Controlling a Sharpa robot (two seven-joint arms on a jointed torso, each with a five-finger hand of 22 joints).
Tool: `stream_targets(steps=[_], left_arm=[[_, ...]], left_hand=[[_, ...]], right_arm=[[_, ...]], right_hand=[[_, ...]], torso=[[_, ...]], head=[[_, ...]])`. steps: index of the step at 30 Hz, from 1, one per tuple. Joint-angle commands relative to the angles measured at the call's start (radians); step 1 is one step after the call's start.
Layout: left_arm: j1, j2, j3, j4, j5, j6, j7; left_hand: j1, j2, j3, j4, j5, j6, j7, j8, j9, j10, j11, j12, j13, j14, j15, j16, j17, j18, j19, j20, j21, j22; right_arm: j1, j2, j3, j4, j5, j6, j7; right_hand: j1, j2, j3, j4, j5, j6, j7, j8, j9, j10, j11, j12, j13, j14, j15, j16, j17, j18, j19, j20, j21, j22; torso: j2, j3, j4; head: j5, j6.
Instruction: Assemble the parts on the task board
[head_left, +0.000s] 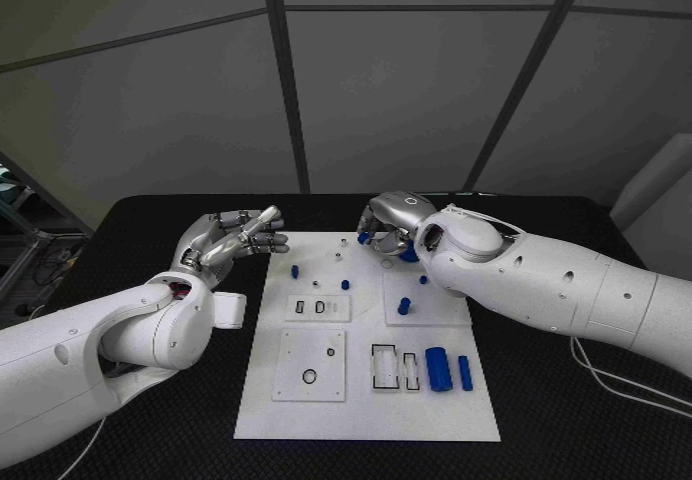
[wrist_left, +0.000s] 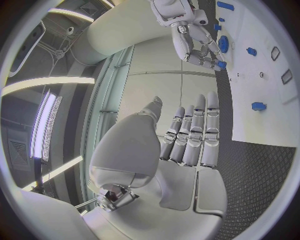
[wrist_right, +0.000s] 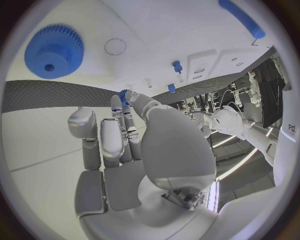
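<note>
Head view: right hand (head_left: 392, 228) pinches a small blue plastic part (head_left: 366, 237) at the white task board's (head_left: 368, 420) far edge, slightly farther away than the spread, empty left hand (head_left: 231, 240).

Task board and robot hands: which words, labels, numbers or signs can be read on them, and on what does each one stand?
None can be read.
The task board bears only outlines and holes, no letters or numbers.
The blue parts are plain.
The left robot hand and the right robot hand show no brand or label.
</note>
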Motion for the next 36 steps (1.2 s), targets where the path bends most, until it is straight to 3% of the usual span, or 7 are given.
stream_targets(steps=[1, 11, 17, 36], left_arm=[[0.002, 0.002, 0.001, 0.001, -0.007, 0.012, 0.004], [0.002, 0.005, 0.002, 0.002, -0.007, 0.012, 0.004], [0.002, 0.005, 0.002, 0.003, -0.007, 0.012, 0.004], [0.005, 0.003, 0.003, 0.009, -0.007, 0.008, 0.005]], left_hand=[[-0.008, 0.005, 0.0, -0.004, 0.0, -0.001, 0.006, -0.003, -0.001, -0.001, 0.003, -0.003, -0.001, -0.002, 0.003, -0.004, 0.001, -0.015, -0.006, 0.0, 0.002, 0.0], [-0.008, 0.005, 0.0, -0.004, 0.0, -0.001, 0.006, -0.004, -0.001, -0.001, 0.003, -0.004, 0.0, -0.003, 0.004, -0.005, 0.001, -0.015, -0.007, 0.0, 0.002, 0.0], [-0.008, 0.005, 0.0, -0.004, 0.0, -0.001, 0.006, -0.004, -0.001, -0.001, 0.003, -0.004, 0.0, -0.003, 0.004, -0.005, 0.001, -0.015, -0.007, 0.0, 0.002, 0.0], [-0.008, 0.006, 0.0, -0.005, 0.0, -0.001, 0.006, -0.005, -0.001, -0.001, 0.003, -0.005, 0.0, -0.004, 0.004, -0.007, 0.002, -0.015, -0.009, 0.0, 0.001, 0.0]], right_arm=[[0.003, 0.018, 0.001, -0.02, 0.007, -0.042, 0.001], [0.004, 0.066, 0.0, -0.061, 0.015, -0.041, 0.011], [0.004, 0.081, 0.0, -0.071, 0.015, -0.019, 0.013], [0.004, 0.117, 0.0, -0.11, 0.016, 0.032, 0.004]], right_hand=[[0.006, -0.006, 0.004, 0.002, -0.003, 0.005, 0.001, 0.003, 0.014, 0.008, 0.0, 0.0, 0.002, 0.047, -0.007, 0.007, 0.003, -0.012, 0.007, -0.002, 0.007, 0.002], [0.005, -0.007, 0.005, 0.003, -0.003, 0.003, 0.002, 0.001, 0.014, 0.006, 0.001, -0.002, 0.001, 0.047, -0.007, 0.011, 0.007, -0.012, 0.007, -0.001, 0.009, 0.004], [0.004, -0.007, 0.005, 0.004, -0.003, 0.002, 0.002, 0.0, 0.014, 0.005, 0.001, -0.003, 0.001, 0.047, -0.007, 0.012, 0.008, -0.012, 0.007, -0.001, 0.01, 0.005], [-0.001, -0.01, 0.004, 0.007, -0.004, -0.002, 0.003, -0.003, 0.014, 0.002, 0.002, -0.008, 0.001, 0.046, -0.005, 0.017, 0.013, -0.012, 0.005, 0.001, 0.012, 0.007]], torso=[[0.001, 0.0006, 0.0], [0.002, 0.0002, 0.0013], [0.003, 0.0006, -0.0016], [0.004, 0.0002, -0.001]], head=[[0.003, 0.0], [0.009, -0.005], [0.015, -0.006], [0.017, -0.024]])
